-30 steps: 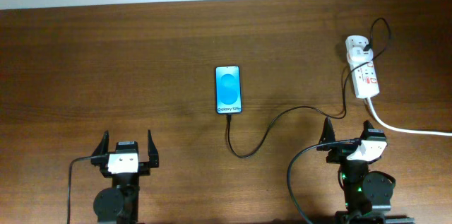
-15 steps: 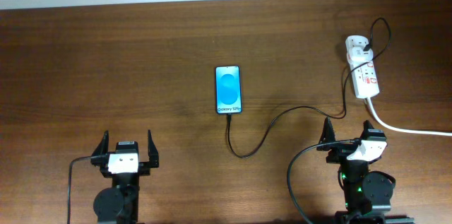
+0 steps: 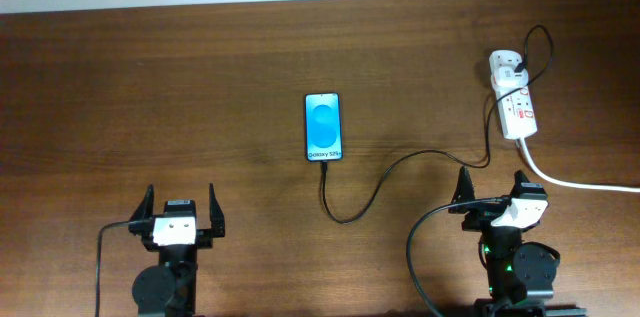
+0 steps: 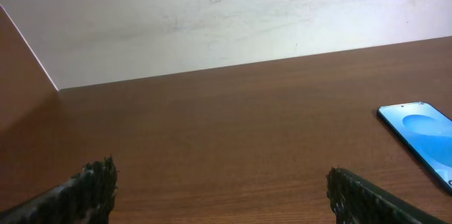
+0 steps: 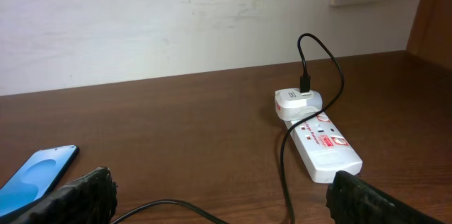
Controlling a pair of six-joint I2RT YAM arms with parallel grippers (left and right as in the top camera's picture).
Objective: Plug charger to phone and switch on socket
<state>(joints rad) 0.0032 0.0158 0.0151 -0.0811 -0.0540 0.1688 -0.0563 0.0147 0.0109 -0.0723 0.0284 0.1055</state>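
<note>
While the left gripper (image 3: 180,209) and right gripper (image 3: 492,192) sit wide open and empty at the bottom, phone (image 3: 323,126) mid-frame, charger (image 3: 430,153) curling from near it to the socket (image 3: 514,97) upper right, I'd bet the right arm snags the charger reaching for the switch and drags the phone.

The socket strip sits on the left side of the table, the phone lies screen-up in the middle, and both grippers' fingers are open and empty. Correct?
No: the socket sits on the right side of the table, as the overhead view shows. The rest stands: the phone lies screen-up in the middle, and the left gripper and right gripper have open, empty fingers.
</note>
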